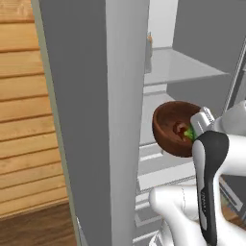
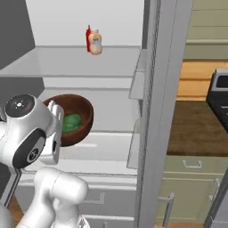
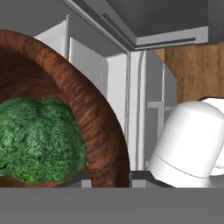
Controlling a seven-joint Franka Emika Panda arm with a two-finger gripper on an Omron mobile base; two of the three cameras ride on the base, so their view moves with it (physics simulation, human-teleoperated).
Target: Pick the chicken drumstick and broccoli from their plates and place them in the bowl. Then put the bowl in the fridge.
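Fridge (image 2: 153, 111) open, pale shelves exposed. Bowl (image 1: 169, 129) held up in front of the middle shelf, tipped so its mouth faces the arm, rim not level. Broccoli (image 3: 37, 140) sits inside the bowl; drumstick (image 1: 181, 129) beside it, long axis unclear. Gripper (image 1: 198, 126) clamped tight on the bowl's rim. Two bottles (image 2: 93, 41) upright on the upper shelf.

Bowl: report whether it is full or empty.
Not empty. The bowl holds the green broccoli, and the left base view shows a reddish-brown piece beside it, probably the drumstick.
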